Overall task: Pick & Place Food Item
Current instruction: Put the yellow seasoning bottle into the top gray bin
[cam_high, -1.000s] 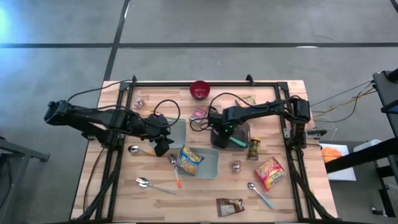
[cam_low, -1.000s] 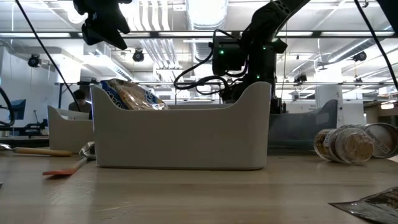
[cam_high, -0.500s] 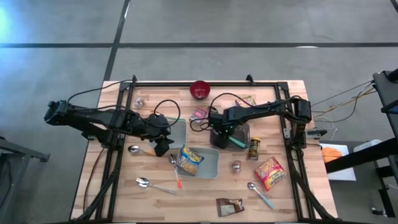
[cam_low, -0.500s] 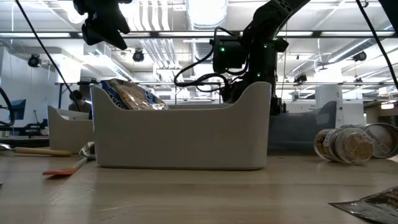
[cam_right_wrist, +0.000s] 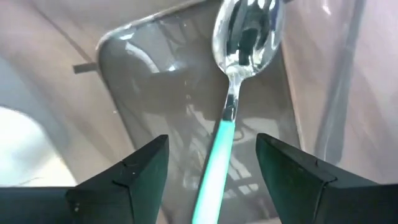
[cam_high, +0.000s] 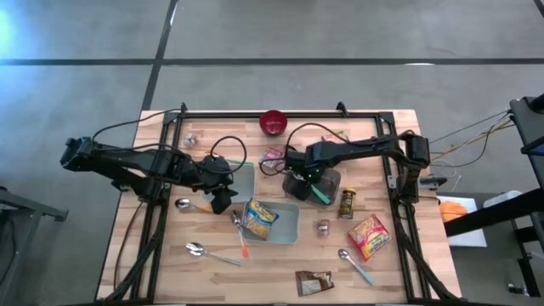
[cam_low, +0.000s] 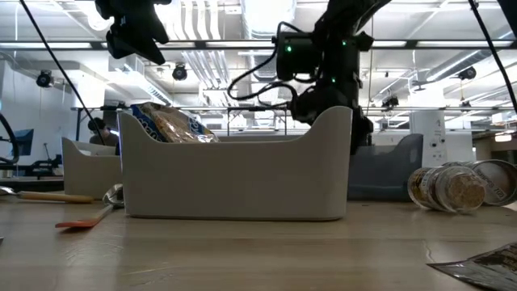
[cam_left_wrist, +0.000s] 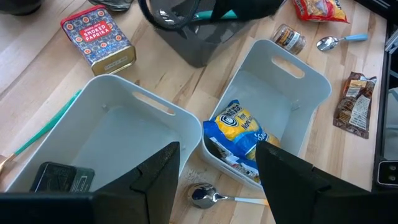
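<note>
Right claw [cam_right_wrist: 211,171] hung spread over the dark grey plastic bin [cam_high: 327,181], teal-handled metal spoon [cam_right_wrist: 233,93] lying inside; left claw [cam_left_wrist: 214,177] waited, spread, empty.

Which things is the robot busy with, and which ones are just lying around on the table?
Busy with: right tool, open over the teal spoon in the grey bin; snack bag in the white bin; left tool, waiting nearby.

Lying around: red bowl, spice jar, red packet, brown packet, paprika tin, metal spoon.
</note>
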Motion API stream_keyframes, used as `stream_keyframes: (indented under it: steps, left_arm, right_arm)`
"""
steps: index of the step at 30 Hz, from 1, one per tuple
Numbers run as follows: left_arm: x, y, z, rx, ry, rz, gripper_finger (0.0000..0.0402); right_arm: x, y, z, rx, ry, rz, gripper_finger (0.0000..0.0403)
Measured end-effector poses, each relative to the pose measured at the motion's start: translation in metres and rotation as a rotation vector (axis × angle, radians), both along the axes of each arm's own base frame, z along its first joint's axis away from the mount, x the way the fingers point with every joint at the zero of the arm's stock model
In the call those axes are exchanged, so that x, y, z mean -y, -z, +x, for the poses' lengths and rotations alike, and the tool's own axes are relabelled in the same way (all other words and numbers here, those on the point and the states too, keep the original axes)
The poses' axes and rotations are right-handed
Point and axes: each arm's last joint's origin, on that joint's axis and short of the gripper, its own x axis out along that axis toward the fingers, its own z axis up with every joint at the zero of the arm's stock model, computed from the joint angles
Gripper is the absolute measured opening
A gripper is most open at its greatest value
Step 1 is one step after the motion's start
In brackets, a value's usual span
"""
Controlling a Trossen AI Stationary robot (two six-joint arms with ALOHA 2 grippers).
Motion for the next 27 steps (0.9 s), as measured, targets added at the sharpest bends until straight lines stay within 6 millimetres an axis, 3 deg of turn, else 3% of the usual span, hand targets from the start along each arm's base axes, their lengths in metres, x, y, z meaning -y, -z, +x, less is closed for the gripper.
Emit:
stream_keyframes:
  steps: [8,12,18,22,27]
  left_arm:
    - [0.0,-0.001,0.0,0.005,0.005,-0.007,0.0213]
    - [0.0,0.0,0.0,0.003,0.01,-0.007,0.0213]
    - [0.0,-0.001,0.001,0.008,0.044,0.02,0.0213]
    - [0.0,-0.001,0.001,0.008,0.056,0.03,0.0213]
    - [0.001,-0.004,0.004,0.053,0.1,0.064,0.0213]
  right_arm:
    - [-0.006,-0.055,-0.015,-0.001,0.172,0.04,0.024]
    - [-0.013,-0.087,-0.033,0.018,0.245,0.043,0.024]
    - [-0.028,-0.116,-0.068,0.011,0.394,0.053,0.024]
    - [-0.041,-0.125,-0.094,-0.011,0.516,0.066,0.024]
    - [-0.061,-0.119,-0.118,-0.053,0.655,0.074,0.024]
